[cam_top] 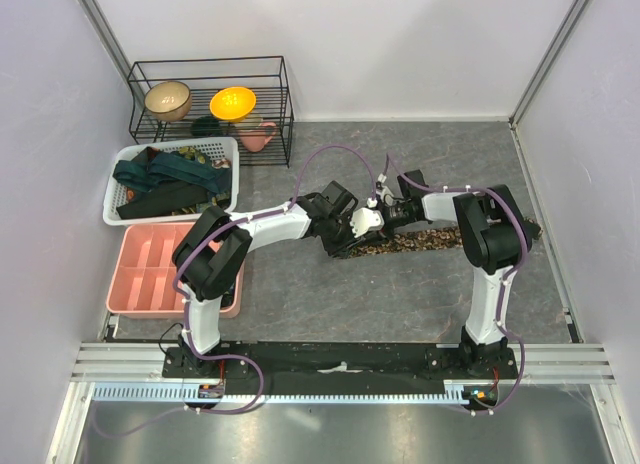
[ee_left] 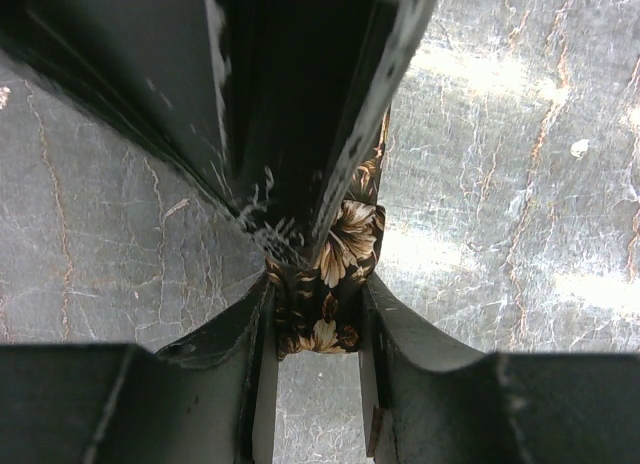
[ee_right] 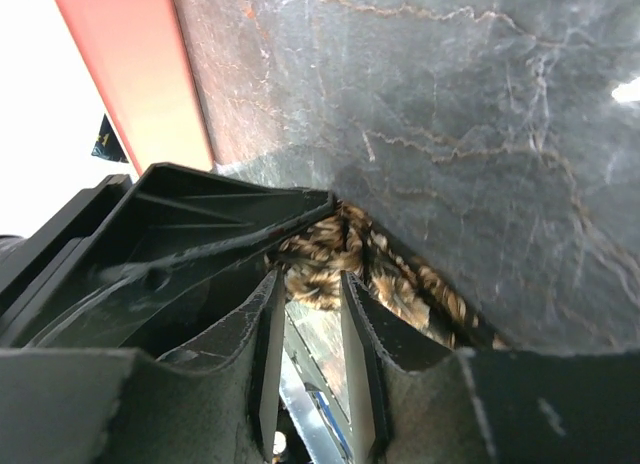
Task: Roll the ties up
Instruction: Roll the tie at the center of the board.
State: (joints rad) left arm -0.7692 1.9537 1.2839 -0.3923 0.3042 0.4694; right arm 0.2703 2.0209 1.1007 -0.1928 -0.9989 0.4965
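A brown-and-tan speckled tie [cam_top: 450,239] lies as a flat strip across the grey table, and its left end is gathered into a small coil between the two arms. My left gripper [cam_top: 345,234] is shut on that coiled end; the left wrist view shows the floral fabric [ee_left: 345,239] pinched between its pads [ee_left: 318,304]. My right gripper [cam_top: 372,222] meets it from the opposite side, nose to nose. In the right wrist view the speckled tie [ee_right: 400,294] bunches between its fingertips [ee_right: 308,284]. Dark teal and black ties [cam_top: 165,179] are piled in the basket.
A white mesh basket [cam_top: 228,184] stands at the left, with a pink compartment tray [cam_top: 160,269] in front of it. Behind them a black wire rack [cam_top: 210,104] holds bowls, and a pink cup [cam_top: 258,136] sits there too. The tray's edge [ee_right: 130,64] shows in the right wrist view.
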